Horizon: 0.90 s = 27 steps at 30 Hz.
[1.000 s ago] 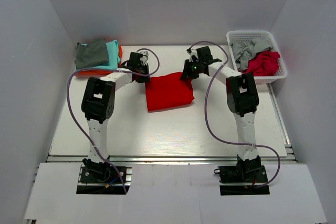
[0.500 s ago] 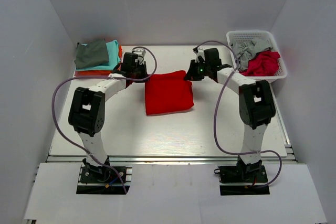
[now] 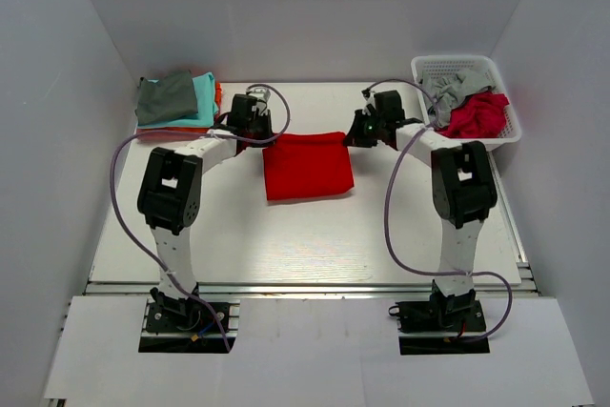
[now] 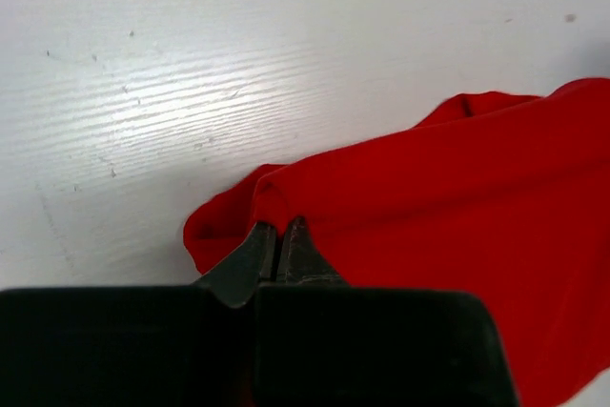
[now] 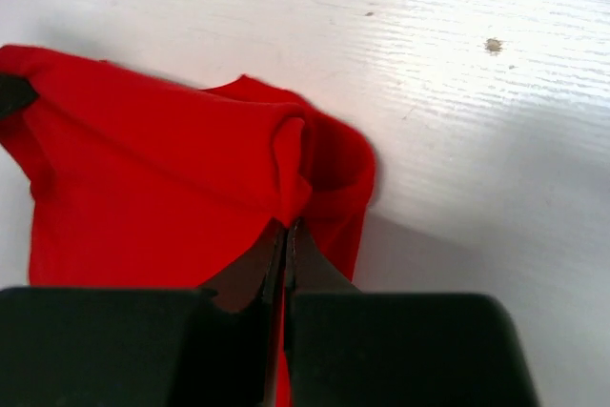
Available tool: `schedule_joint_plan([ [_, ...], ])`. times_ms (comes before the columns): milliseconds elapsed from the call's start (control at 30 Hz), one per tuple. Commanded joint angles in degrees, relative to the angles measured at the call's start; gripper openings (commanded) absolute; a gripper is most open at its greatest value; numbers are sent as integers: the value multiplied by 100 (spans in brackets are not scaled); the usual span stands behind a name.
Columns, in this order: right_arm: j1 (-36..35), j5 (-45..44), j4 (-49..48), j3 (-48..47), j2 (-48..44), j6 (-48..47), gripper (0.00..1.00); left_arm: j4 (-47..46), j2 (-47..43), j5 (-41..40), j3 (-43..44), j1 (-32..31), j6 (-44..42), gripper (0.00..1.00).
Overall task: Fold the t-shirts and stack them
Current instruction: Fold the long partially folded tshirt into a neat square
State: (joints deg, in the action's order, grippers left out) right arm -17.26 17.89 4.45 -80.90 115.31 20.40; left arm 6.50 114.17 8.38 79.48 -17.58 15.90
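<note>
A bright red t-shirt (image 3: 307,165) lies folded into a rough square at the middle of the table. My left gripper (image 3: 264,136) is shut on its far left corner, pinching a fold of red cloth (image 4: 400,207) between the fingertips (image 4: 279,228). At the far right corner my right gripper (image 3: 350,137) is shut on the cloth (image 5: 162,178) too, with the fold bunched up at its tips (image 5: 287,226). A stack of folded t-shirts (image 3: 176,102), grey over teal over orange, sits at the far left.
A white basket (image 3: 467,69) at the far right holds a grey shirt (image 3: 448,92) and a crimson shirt (image 3: 478,115). White walls close in the table on three sides. Purple cables loop from both arms.
Both grippers have closed on the far corners of the red t-shirt. Its far edge is now pulled out wider and straighter between them. The right arm has shifted to the right.
</note>
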Motion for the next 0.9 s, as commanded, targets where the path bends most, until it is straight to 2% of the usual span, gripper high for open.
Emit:
schedule_joint_plan([
  [0, 144, -41, 65, -443, 439, -1, 0, 237, 70, -548, 226, 88, -78, 0],
  [200, 135, 382, 258, -1173, 1169, -195, 0, 448, 475, -812, 594, 88, 36, 1],
  [233, 143, 373, 267, -1269, 1222, -221, 0, 509, 544, -812, 656, 88, 36, 11],
  [267, 144, 347, 267, -1279, 1240, -212, 4, 510, 545, -812, 795, 88, 36, 26],
  [300, 144, 364, 285, -1305, 1188, -299, 13, 719, 606, -890, 875, 88, 36, 76],
  [367, 135, 391, 459, -1472, 1117, -361, 29, 974, 606, -891, 1120, 88, 36, 100],
  [400, 117, 399, 547, -1559, 1039, -536, 49, 1054, 546, -891, 1122, 88, 36, 100],
  [467, 117, 356, 610, -1595, 794, -573, 65, 1003, 186, -944, 912, 88, 97, 100],
  [500, 117, 443, 636, -1604, 748, -651, 90, 1002, 28, -944, 781, 88, 97, 100],
  [633, 126, 487, 575, -1132, 186, -590, 90, 678, -658, -549, -97, 88, 203, 100],
  [667, 100, 470, 427, -990, -232, -547, 90, 677, -807, -461, -221, 88, 281, 100],
  [800, 117, 391, -241, 238, -1278, -309, 90, 291, -932, -4, -915, 88, 423, 100],
  [867, 135, 259, -366, 837, -1527, -203, 90, 290, -845, 49, -978, 36, 510, 100],
])
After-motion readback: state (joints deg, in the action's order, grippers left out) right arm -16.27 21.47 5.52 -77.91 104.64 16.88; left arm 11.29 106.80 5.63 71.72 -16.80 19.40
